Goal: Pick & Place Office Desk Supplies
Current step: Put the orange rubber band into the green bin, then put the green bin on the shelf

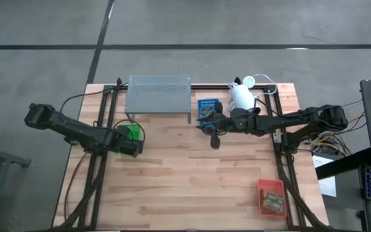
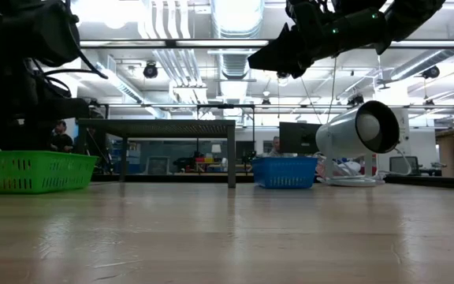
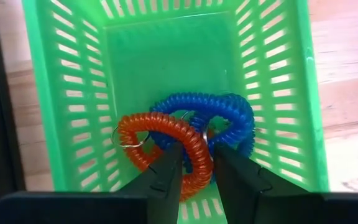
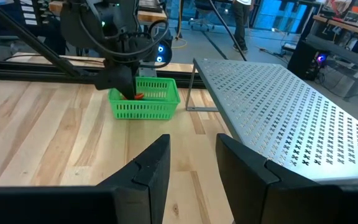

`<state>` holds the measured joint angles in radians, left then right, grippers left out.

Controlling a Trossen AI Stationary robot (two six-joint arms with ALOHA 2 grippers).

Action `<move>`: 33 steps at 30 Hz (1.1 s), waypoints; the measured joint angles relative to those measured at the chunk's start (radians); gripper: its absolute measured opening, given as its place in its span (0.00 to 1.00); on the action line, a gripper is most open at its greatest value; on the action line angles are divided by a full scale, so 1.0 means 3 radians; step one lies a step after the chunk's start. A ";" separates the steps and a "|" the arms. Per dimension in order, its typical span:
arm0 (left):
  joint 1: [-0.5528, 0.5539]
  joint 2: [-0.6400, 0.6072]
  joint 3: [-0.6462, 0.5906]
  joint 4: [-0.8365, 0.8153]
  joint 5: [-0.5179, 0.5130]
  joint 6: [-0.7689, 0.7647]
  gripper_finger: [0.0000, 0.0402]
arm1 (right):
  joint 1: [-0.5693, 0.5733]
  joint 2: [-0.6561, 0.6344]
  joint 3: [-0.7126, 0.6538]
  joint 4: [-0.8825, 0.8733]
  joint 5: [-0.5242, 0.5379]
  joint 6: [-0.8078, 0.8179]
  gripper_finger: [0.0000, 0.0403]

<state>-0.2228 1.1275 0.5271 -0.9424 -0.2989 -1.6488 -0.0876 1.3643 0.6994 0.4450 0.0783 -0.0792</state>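
Left gripper [image 3: 194, 177] right over the green tray [image 3: 79, 93], jaws a little apart either side of the red coil loop [image 3: 160, 146], not clearly pinching it. Blue coil loop [image 3: 222, 115] just beyond, overlapping. Right gripper [image 4: 191, 165] open, empty, well off. One tray here, one loop per colour.

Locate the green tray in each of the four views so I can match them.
High view: green tray left of centre, under the left gripper.
Low view: far left on the table.
Left wrist view: fills the picture, red and blue loops inside.
Right wrist view: centre-left, beside the shelf.
Shared landmark: grey perforated shelf, absent from the left wrist view.
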 joint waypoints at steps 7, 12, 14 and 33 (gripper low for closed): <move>0.0000 -0.0014 0.0038 -0.0008 0.0000 0.0000 0.24 | 0.0000 0.0000 -0.0001 0.0000 -0.0001 0.0000 0.32; -0.0001 -0.0063 0.0038 -0.0003 0.0025 -0.0001 0.24 | 0.0000 0.0000 0.0000 0.0000 0.0000 0.0000 0.32; -0.0001 -0.0089 0.0038 -0.0002 0.0027 -0.0001 0.24 | 0.0000 0.0000 -0.0001 0.0000 0.0000 0.0000 0.32; -0.0001 -0.0284 0.0703 -0.0730 -0.0479 0.0156 0.24 | -0.0001 0.0000 -0.0001 0.0000 -0.0001 0.0000 0.32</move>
<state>-0.2230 1.0424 0.7380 -1.1615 -0.4425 -1.6019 -0.0879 1.3643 0.6991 0.4450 0.0780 -0.0792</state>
